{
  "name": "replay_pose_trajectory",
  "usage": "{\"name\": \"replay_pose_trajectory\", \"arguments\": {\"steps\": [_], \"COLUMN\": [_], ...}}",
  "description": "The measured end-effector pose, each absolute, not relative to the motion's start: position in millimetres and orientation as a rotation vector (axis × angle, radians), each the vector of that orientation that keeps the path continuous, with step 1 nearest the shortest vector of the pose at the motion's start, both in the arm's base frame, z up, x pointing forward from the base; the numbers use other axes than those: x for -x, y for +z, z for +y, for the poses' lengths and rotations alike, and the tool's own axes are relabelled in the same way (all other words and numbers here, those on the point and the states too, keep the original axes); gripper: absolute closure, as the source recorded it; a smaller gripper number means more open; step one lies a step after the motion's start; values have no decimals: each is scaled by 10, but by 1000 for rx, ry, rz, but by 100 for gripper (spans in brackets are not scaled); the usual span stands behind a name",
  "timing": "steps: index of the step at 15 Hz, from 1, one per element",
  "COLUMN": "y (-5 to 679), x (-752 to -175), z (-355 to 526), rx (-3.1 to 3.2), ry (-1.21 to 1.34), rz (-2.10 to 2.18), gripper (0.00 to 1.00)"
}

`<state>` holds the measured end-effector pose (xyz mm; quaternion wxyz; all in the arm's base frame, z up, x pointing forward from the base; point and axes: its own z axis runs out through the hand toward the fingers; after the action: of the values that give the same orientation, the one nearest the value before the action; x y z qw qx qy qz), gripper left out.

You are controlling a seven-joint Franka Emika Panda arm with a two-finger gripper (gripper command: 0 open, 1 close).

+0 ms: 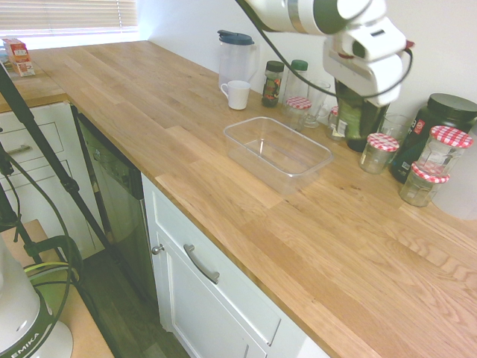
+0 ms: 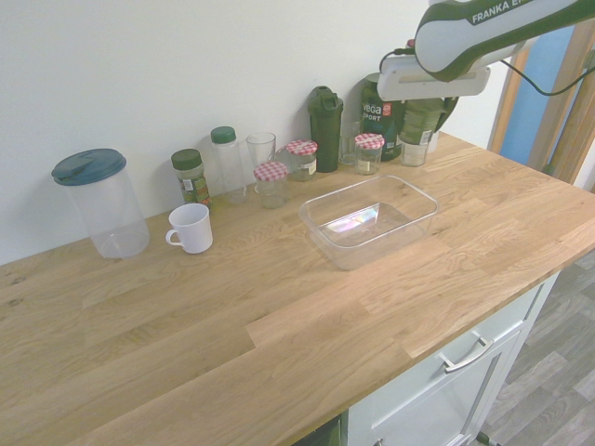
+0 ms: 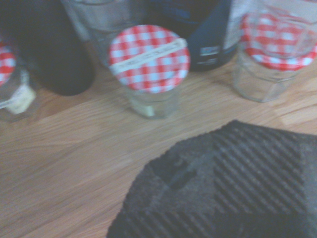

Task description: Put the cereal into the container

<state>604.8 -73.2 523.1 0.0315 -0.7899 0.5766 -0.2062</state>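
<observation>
The cereal [image 2: 426, 119], a green canister, hangs in the air in front of the row of jars at the wall, with my gripper [image 2: 428, 100] shut on it from above. In the first exterior view the gripper [image 1: 363, 80] is high above the counter, and the canister under it blends with a dark shaker bottle behind. A dark ribbed surface [image 3: 223, 188] fills the lower wrist view. The container [image 2: 314, 223], a clear shallow tub [image 1: 253, 160], stands empty on the wooden counter, lower and to the side of the canister.
Along the wall stand jars with red-checked lids [image 2: 369, 141] [image 3: 148, 58], a black shaker bottle [image 2: 325, 116], a dark tub [image 1: 440, 123], a drinking glass [image 2: 261, 149], spice bottles [image 2: 190, 175], a white mug [image 2: 191, 228] and a clear pitcher [image 2: 98, 203].
</observation>
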Motion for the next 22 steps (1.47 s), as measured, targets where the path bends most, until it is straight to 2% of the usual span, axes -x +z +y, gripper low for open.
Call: {"name": "replay_pose_trajectory", "arguments": {"steps": [4, 7, 12, 22], "y": [4964, 4624, 3985, 3634], "x": [-5988, -5992, -6151, -6415], "z": [242, 591, 670, 608], "rx": [2548, 2616, 2665, 2676], "ry": [-603, -544, -471, -441], "rz": [1655, 1606, 1592, 1620], "gripper": [100, 100, 100, 100]}}
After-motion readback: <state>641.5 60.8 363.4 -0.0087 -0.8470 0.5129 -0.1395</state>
